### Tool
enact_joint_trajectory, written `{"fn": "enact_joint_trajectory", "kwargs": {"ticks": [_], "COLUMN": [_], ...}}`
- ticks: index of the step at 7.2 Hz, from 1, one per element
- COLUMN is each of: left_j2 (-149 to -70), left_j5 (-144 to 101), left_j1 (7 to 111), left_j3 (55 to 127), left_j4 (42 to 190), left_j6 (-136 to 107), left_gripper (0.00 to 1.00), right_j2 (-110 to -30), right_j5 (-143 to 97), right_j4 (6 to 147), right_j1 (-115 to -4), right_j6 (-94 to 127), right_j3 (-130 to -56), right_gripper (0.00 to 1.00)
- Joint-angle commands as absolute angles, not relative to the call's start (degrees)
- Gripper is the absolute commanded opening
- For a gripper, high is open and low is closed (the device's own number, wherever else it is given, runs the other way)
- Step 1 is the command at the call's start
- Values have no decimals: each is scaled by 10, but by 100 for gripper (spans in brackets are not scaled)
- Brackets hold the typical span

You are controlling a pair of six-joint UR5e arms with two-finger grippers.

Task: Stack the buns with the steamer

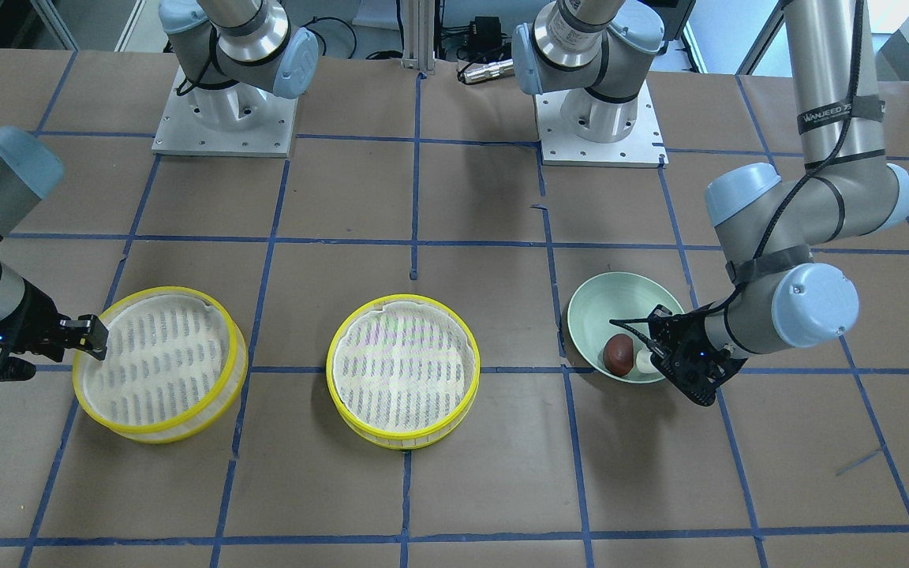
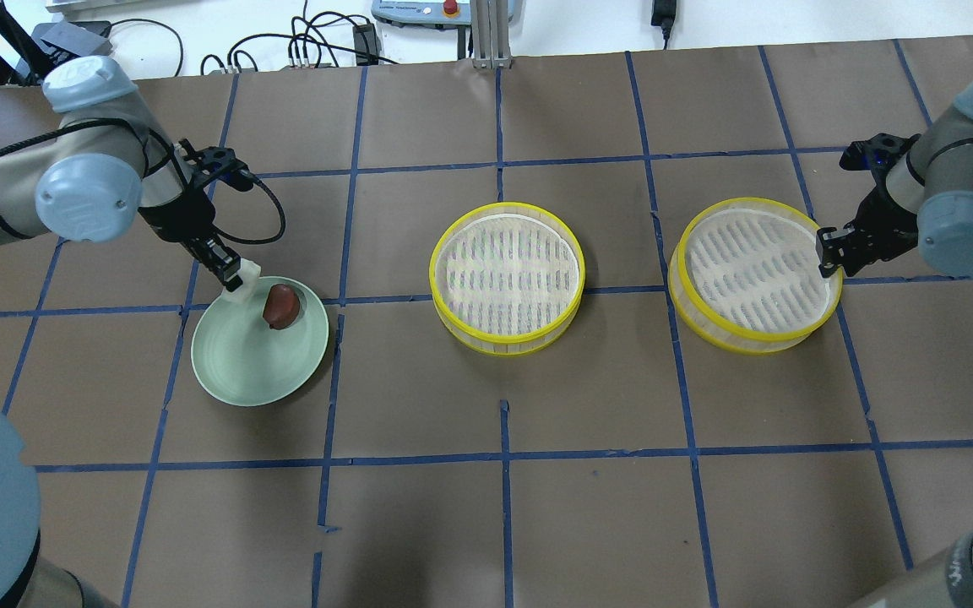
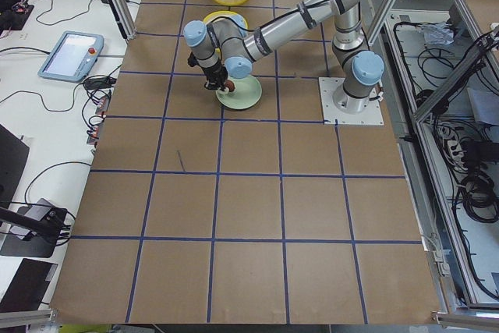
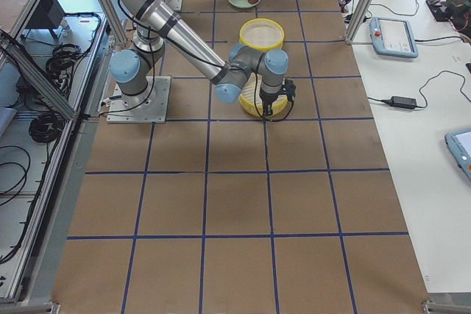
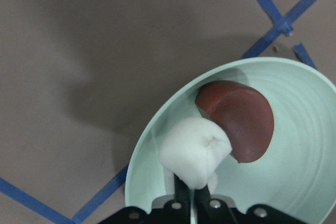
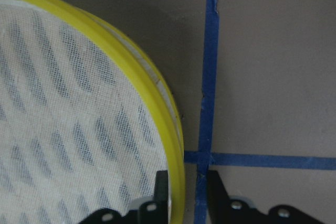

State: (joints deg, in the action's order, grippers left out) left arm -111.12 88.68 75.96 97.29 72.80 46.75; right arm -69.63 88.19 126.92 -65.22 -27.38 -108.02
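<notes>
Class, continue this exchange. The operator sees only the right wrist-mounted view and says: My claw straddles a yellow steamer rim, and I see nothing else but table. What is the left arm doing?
Observer: The left claw is shut on the white bun, at the edge of a pale green plate.
Operator: Where is the other bun?
Observer: The reddish-brown bun lies on that plate, right beside the white one.
Operator: Is there a second steamer?
Observer: Yes, another yellow steamer sits mid-table, with nothing in it.
</notes>
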Motion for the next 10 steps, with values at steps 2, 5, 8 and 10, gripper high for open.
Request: {"fn": "enact_joint_trajectory", "kwargs": {"ticks": [2, 5, 8, 10], "left_j2": [-1079, -1109, -1144, -1130], "left_j5": [826, 764, 737, 747], "left_j1": [862, 1014, 1043, 1035], "left_j3": [943, 913, 911, 909], "left_j4": [741, 688, 650, 654], "left_j6": [165, -92, -84, -66], "left_gripper": [5, 6, 100, 100], "right_j2": [-697, -699, -706, -714], "right_j5": [882, 888, 889, 916], "right_j4": [1264, 1260, 1248, 1207], "right_j1": [-652, -652, -663, -723], "right_j6": [-272, -266, -251, -173], "right_j3": [-1060, -1048, -1027, -997], "right_gripper": [10, 10, 9, 8]}}
